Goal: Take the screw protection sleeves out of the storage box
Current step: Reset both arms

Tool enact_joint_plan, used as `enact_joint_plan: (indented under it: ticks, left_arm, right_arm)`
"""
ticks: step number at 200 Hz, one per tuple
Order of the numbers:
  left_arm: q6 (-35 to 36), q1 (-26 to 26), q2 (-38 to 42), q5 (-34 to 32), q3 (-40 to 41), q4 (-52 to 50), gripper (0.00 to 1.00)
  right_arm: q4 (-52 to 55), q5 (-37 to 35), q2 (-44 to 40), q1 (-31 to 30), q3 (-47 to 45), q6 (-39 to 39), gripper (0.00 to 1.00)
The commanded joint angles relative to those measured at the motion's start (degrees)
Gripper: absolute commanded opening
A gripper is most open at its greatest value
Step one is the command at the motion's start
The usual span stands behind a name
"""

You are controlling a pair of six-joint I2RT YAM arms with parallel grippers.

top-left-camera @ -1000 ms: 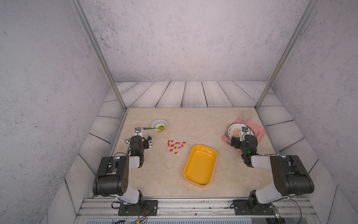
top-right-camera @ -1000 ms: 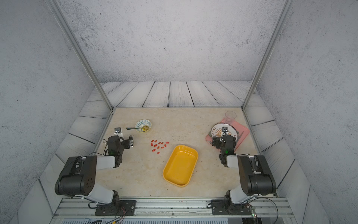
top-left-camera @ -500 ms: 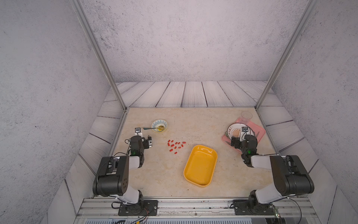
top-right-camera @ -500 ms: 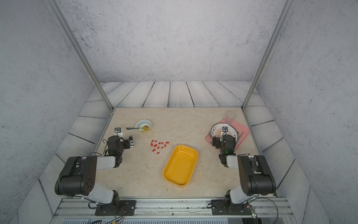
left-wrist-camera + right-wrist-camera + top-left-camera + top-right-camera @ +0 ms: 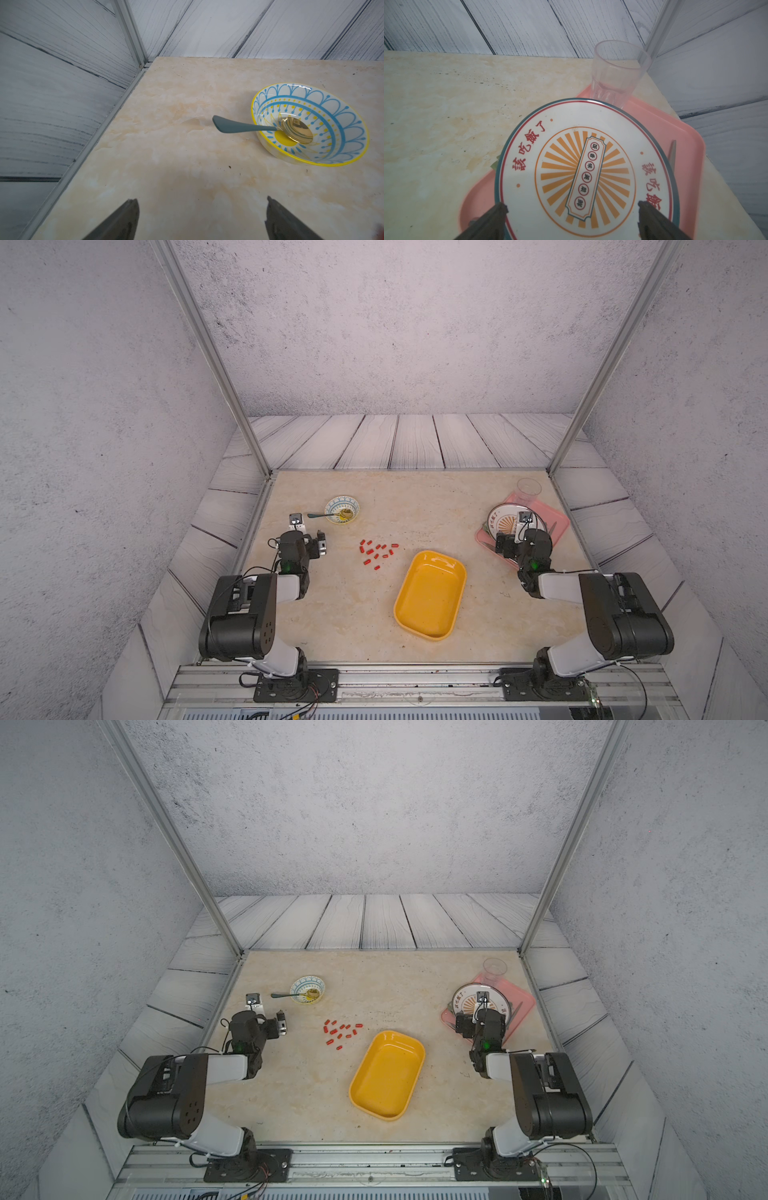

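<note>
1. Both sets of jaws stand wide apart and hold nothing. The left gripper hovers over bare table near the patterned bowl. The right gripper hangs above the plate on the pink tray.
2. The screw protection sleeves lie in a loose scatter on the table, just beside the far left corner of the storage box. In both top views the box looks empty.
3. Expect each sleeve to be very light, smooth and round, so it will likely roll or skitter if you nudge it. Pinch one across its short body with the fingertips, coming straight down.
4. They are far smaller than a finger, so pick an outlying one rather than reaching into the cluster.
5. The box looks like thin, rigid, light plastic that may slide on the table. If you must move it, take it by a long rim wall.
</note>
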State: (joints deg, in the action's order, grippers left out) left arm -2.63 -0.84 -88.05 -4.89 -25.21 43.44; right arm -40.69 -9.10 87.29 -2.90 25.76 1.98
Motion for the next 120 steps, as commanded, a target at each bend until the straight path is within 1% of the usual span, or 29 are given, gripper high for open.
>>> enact_joint_plan:
  ticks: [1,12,23,28,34,41,48,51,55,60,68,76,96,120]
  left_arm:
    - [1.1,0.3,0.7,2.1,-1.3,-0.7,0.98]
    - [2.4,0.4,1.3,5.3,0.1,1.6,0.98]
    - [3.8,0.3,1.9,8.7,3.0,6.2,0.98]
    - [4.0,0.3,1.8,9.1,4.5,8.7,0.98]
    - [3.3,0.3,1.6,7.6,5.0,10.1,0.98]
    - [1.1,0.3,1.6,3.6,3.8,8.7,0.98]
    - [-1.7,-0.1,1.4,-2.4,1.6,4.7,0.98]
    - [-2.7,-0.3,1.4,-3.6,0.8,3.0,0.98]
    - [-2.3,-0.3,1.5,-2.9,0.6,1.9,0.98]
    - [-0.9,-0.3,1.6,0.0,0.9,2.1,0.98]
    - [1.2,-0.1,1.5,4.0,2.1,4.7,0.98]
    - [2.1,0.0,1.3,5.5,3.0,7.0,0.98]
    - [0.8,0.0,1.3,2.7,1.1,3.3,0.99]
    - [1.5,0.0,0.3,4.0,-2.0,-1.5,0.98]
  right_arm:
    - [-0.4,0.3,0.4,0.1,0.6,0.6,1.0]
    - [-0.5,0.4,0.4,0.2,0.6,0.6,1.0]
    - [-0.4,0.4,0.5,0.3,0.6,0.6,1.0]
    - [-0.4,0.6,0.5,0.3,0.7,0.7,0.99]
    - [-0.3,0.8,0.5,0.4,0.6,0.7,1.0]
    - [-0.4,0.8,0.5,0.4,0.6,0.7,1.0]
    - [-0.3,0.8,0.4,0.4,0.7,0.7,0.99]
    - [-0.3,0.8,0.5,0.4,0.6,0.7,1.0]
    - [-0.3,0.8,0.5,0.4,0.7,0.7,0.99]
    - [-0.3,0.8,0.5,0.4,0.7,0.7,1.0]
    - [-0.4,0.8,0.5,0.4,0.7,0.7,0.99]
    - [-0.3,0.8,0.5,0.4,0.7,0.7,1.0]
    - [-0.3,0.8,0.5,0.4,0.7,0.7,1.0]
    - [-0.3,0.8,0.5,0.4,0.6,0.7,1.0]
